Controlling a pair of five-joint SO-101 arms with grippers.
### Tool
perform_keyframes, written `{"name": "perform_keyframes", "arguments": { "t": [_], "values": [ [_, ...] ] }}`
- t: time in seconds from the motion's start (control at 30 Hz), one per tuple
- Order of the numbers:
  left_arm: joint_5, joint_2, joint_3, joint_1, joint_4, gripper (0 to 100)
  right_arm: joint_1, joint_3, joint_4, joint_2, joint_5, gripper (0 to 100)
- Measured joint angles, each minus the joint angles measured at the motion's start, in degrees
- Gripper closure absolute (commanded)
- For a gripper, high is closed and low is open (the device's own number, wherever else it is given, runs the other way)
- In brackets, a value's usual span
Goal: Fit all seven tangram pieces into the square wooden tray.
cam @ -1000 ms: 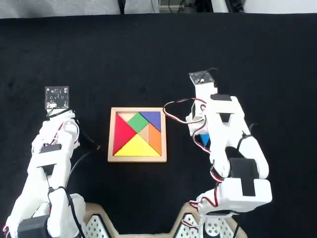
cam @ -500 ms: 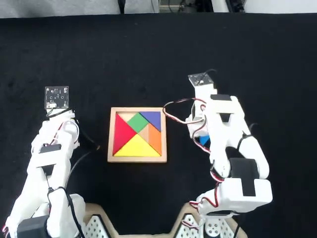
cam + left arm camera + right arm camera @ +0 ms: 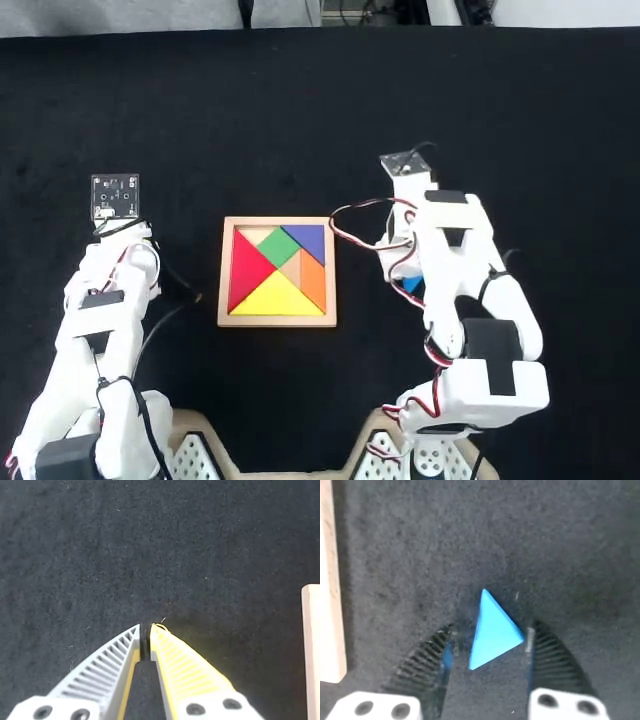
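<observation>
– Black cloth (image 3: 300,110) covers your table. The left gripper (image 3: 145,628) is closed on nothing, its fingertips together over bare cloth, with the tray (image 3: 311,650) near by.
– And my right one?
– Your right gripper (image 3: 489,630) stands spread, one finger on each side of the blue triangle (image 3: 493,632), which lies flat on the cloth. Neither finger appears to touch it. Seen from above, that triangle rests near the tray, off its right wall, under your right arm.
– How much is done?
– Most of it, by my reading. Red, yellow, orange, green and dark blue pieces (image 3: 272,295) lie flush inside the tray and fill nearly the whole square. There is a pale patch (image 3: 290,268) at the middle and a pale corner beside the green. Whether either is a sixth piece or bare wood, I cannot tell.
– What is left?
– One piece, as far as the views show. You have to close on the triangle, carry it over the wall and seat it in the open slot, wherever that proves to be. Farther off, the cloth runs to the table's back edge.
</observation>
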Motion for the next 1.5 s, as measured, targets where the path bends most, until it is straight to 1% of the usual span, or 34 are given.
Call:
{"name": "perform_keyframes", "arguments": {
  "t": [0.1,0.17,0.33,0.43,0.47,0.7,0.9,1.03,1.17,1.3,1.4,1.5],
  "values": [
    [0.0,0.0,0.0,0.0,0.0,95,0.0,0.0,-0.1,0.0,0.0,90.6],
    [0.0,0.0,0.0,0.0,0.0,95,0.0,0.0,-0.1,0.0,0.0,91.2],
    [0.0,0.0,0.0,0.0,0.0,95,0.0,0.0,-0.1,0.0,0.0,90.4],
    [0.0,0.0,0.0,0.0,0.0,95,0.0,0.0,-0.1,0.0,0.0,86.4],
    [0.0,0.0,0.0,0.0,0.0,95,0.0,0.0,-0.1,0.0,0.0,86.5],
    [0.0,0.0,0.0,0.0,0.0,95,0.0,-0.1,-0.4,0.0,0.0,98.9],
    [0.0,0.0,0.0,0.0,0.0,95,0.0,-1.8,-1.1,0.0,-0.4,98.6],
    [0.1,0.0,0.0,0.0,0.0,95,-1.1,-8.0,5.1,0.0,-2.6,98.6],
    [0.1,0.0,0.0,0.0,0.0,95,-5.5,-18.2,14.3,0.1,-6.7,98.4],
    [0.1,0.0,0.0,0.0,0.0,95,-14.1,-28.4,21.3,0.1,-9.8,98.4],
    [0.1,0.0,0.0,0.0,0.0,95,-21.7,-31.6,23.2,0.3,-11.4,98.3],
    [0.1,0.0,0.0,0.0,0.0,95,-27.5,-31.9,21.5,0.4,-13.3,98.3]
  ]
}}
